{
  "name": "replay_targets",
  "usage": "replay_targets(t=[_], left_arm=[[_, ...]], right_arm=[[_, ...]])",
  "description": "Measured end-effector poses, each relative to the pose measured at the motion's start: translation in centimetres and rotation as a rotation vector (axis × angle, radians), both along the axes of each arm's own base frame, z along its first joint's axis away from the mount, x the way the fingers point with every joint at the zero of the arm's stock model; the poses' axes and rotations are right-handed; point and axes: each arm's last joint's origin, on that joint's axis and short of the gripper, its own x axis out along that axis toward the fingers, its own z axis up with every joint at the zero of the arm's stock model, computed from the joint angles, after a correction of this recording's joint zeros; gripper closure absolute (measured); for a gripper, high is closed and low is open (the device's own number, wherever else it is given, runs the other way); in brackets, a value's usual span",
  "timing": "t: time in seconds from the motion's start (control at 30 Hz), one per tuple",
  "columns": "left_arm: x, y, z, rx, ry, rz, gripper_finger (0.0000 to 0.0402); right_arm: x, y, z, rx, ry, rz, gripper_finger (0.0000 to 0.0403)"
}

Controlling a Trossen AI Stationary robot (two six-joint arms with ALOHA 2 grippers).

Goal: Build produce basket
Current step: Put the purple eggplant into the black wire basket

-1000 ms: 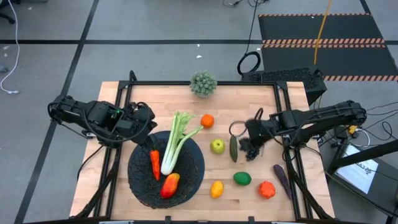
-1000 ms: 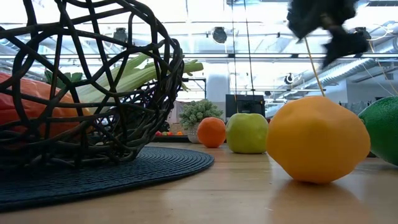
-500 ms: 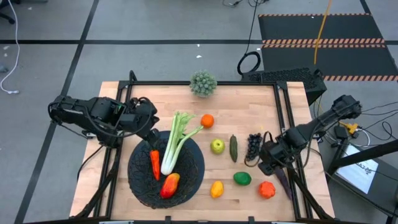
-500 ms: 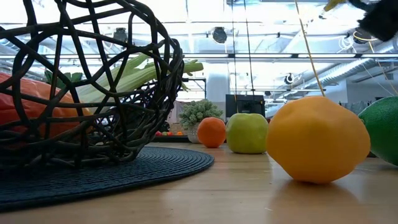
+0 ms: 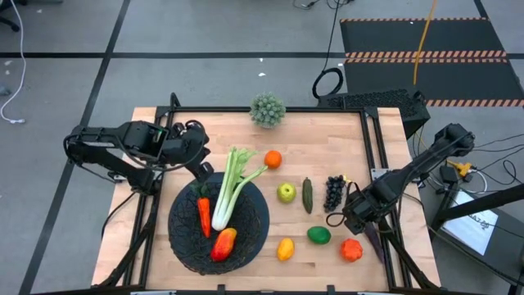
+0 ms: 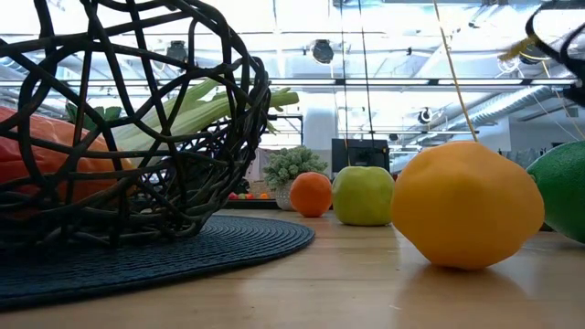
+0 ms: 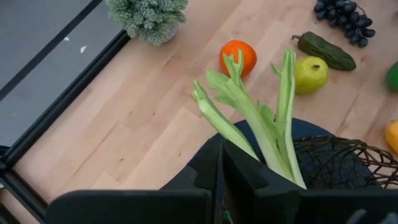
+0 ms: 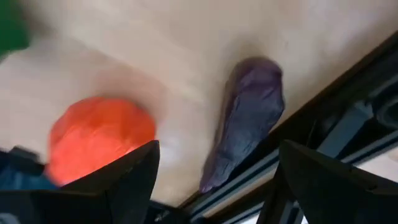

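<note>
The black woven basket stands at the table's near left and holds the carrot, the celery and the mango. The celery's leafy end sticks out over the far rim. The orange, apple, cucumber, grapes, lemon, lime and tomato lie on the table. My left gripper is shut and empty above the basket's far-left rim; the left wrist view shows it too. My right gripper hangs open and empty above the eggplant.
A purple eggplant-like piece lies by the table's right rail, beside the tomato; it also shows in the right wrist view. A spiky grey-green plant stands at the far edge. A dark round mat lies under the basket.
My right gripper has gone from above the grapes toward the table's near right corner and now hangs over the eggplant; the grapes lie uncovered on the table. My left gripper has shifted a little toward the table's far side, over the basket's rim.
</note>
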Motion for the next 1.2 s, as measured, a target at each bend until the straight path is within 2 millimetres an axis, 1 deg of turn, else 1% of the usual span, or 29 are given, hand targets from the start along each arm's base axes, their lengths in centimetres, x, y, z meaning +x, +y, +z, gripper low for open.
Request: replay_targets(t=[0.17,0.33,0.43,0.67,0.8,0.9,1.07,1.2], left_arm=[[0.0,-0.1,0.0,-0.033,-0.004,-0.001,0.0378],[0.0,-0.2,0.0,-0.064,-0.007,0.004,0.0378],[0.0,-0.2,0.0,-0.071,-0.011,0.015,0.0378],[0.0,-0.1,0.0,-0.077,-0.017,0.030,0.0378],[0.1,0.0,0.0,-0.081,-0.021,0.043,0.0378],[0.1,0.0,0.0,-0.086,-0.037,0.064,0.0378],[0.3,0.0,0.1,-0.099,-0.081,0.105,0.0378],[0.6,0.0,0.3,-0.118,-0.118,0.125,0.0378]], right_arm=[[-0.7,-0.4,-2.2,0.016,0.022,0.015,0.0095],[-1.3,-0.7,-4.1,0.043,0.014,0.035,0.0130],[-1.5,-0.8,-4.7,0.050,0.007,0.051,0.0155],[-1.4,-0.9,-4.7,0.039,-0.034,0.108,0.0226],[-1.1,-1.1,-4.8,0.039,-0.073,0.121,0.0253],[-0.6,-1.3,-4.7,0.050,-0.113,0.126,0.0256],[0.3,-1.9,-4.4,0.066,-0.199,0.098,0.0244],[1.0,-2.6,-3.4,0.077,-0.320,0.058,0.0247]])
